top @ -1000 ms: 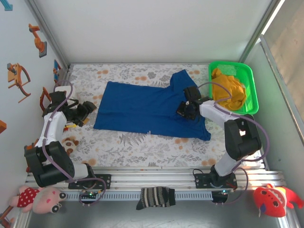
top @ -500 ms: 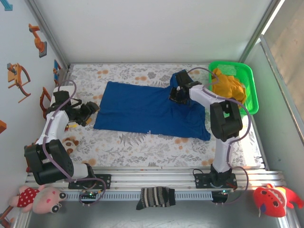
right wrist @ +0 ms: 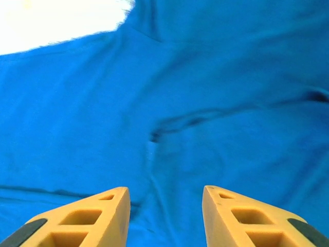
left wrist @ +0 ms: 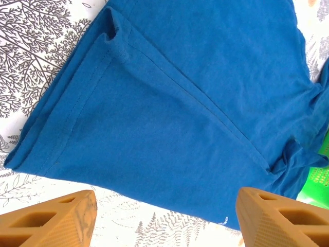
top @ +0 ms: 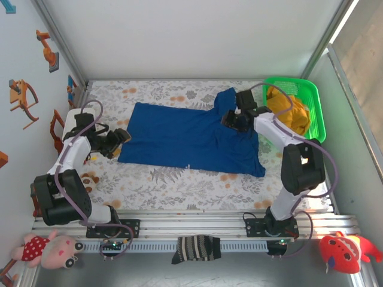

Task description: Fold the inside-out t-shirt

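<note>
- Your left gripper (left wrist: 167, 198): jaws wide apart, nothing between them. Its orange fingers (left wrist: 51, 221) are cut off by the bottom edge of the wrist view.
- From above, the left gripper (top: 119, 139) sits just beside the left edge of the t-shirt (top: 179, 137). It is apart from it, not touching.
- Your right gripper (right wrist: 164, 191): jaws parted with a narrower gap. There is creased blue cloth below and nothing pinched between the tips. The finger bases are cut off at the frame's bottom.
- From above, the right gripper (top: 232, 118) is over the shirt's far right part, by the sleeve, and hides the cloth under it.
- In the right wrist view you can't tell which part of the t-shirt (right wrist: 205, 77) it is. The top left corner is blown out white.
- The t-shirt (left wrist: 195, 103) lies spread flat on the floral table cover (top: 179, 179), between the two arms. A stitched hem and a long crease show.
- There is a tiny white mark (left wrist: 224, 220) near the hem, too small to read.
- The green basket (top: 317, 128) is at the far right, just beside the shirt, with a mustard garment (top: 287, 110) in it, partly behind your right arm.
- A striped sock (top: 196, 248) lies on the front rail, well apart from the shirt.
</note>
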`<state>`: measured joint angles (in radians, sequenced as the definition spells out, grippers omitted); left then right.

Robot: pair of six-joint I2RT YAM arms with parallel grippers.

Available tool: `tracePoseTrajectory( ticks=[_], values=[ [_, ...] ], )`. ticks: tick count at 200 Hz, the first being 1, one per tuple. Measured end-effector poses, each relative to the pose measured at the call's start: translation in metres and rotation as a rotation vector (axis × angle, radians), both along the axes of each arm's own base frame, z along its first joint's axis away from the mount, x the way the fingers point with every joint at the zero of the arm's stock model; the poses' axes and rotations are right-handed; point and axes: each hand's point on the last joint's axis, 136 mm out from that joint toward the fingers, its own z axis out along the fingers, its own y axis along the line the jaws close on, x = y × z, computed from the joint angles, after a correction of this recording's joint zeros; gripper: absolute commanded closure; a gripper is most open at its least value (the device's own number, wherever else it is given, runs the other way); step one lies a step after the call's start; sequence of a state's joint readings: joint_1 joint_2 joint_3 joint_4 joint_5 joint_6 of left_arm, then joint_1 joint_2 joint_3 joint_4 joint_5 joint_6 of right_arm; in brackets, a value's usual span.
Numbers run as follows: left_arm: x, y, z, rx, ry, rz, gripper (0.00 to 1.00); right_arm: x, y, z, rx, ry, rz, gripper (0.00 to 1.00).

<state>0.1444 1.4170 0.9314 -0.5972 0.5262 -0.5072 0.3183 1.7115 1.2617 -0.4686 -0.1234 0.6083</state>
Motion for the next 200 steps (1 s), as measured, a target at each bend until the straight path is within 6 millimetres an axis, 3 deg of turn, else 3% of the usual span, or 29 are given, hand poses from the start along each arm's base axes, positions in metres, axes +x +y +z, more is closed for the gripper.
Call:
tracePoseTrajectory(
  ticks=[26,40,77,103,129,147,176,200],
  values=[
    [0.0,0.002,-0.008,0.012,0.025,0.0,0.3,-0.04,-0.024,-0.016,-0.065,0.063,-0.024,0.56],
    [-0.001,0.004,-0.009,0.026,0.031,-0.001,0.3,-0.064,-0.038,-0.015,-0.104,0.076,-0.037,0.49],
    [-0.017,0.004,-0.02,0.051,0.052,-0.005,0.29,-0.115,-0.07,-0.011,-0.182,0.08,-0.071,0.45],
    [-0.036,0.003,-0.035,0.058,0.103,-0.009,0.29,-0.143,-0.082,-0.031,-0.222,0.146,-0.076,0.45],
    [-0.041,0.003,-0.041,0.059,0.124,-0.004,0.29,-0.162,-0.092,-0.054,-0.263,0.221,-0.087,0.47],
    [-0.038,0.003,-0.044,0.056,0.127,0.001,0.29,-0.167,-0.097,-0.064,-0.277,0.252,-0.102,0.54],
    [-0.034,0.002,-0.06,0.037,0.169,0.02,0.55,-0.169,-0.102,-0.074,-0.289,0.273,-0.124,1.0],
    [-0.029,0.0,-0.07,0.016,0.185,0.026,0.78,-0.172,-0.106,-0.078,-0.281,0.277,-0.152,1.0]
  ],
)
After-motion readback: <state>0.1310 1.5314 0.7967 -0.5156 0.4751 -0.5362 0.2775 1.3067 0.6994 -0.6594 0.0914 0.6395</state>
